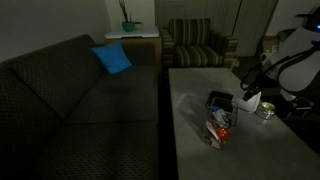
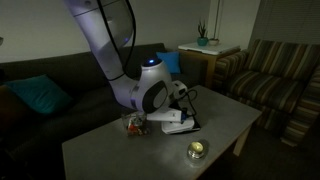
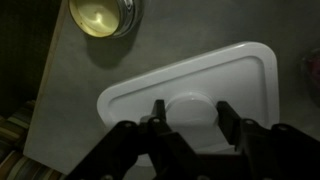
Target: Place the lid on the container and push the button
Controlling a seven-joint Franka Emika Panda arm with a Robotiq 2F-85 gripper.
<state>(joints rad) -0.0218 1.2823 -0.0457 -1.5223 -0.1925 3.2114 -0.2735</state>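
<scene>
The gripper (image 3: 191,105), jaws half-closed on the round knob of the white lid (image 3: 240,70), held it just beside the container (image 2: 133,123) on the coffee table (image 2: 230,125), where so narrow a hold risked the lid tilting, slipping or knocking the container aside

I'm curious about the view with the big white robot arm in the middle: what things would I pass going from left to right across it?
teal cushion → container → lid → shiny round tin → striped armchair
</scene>
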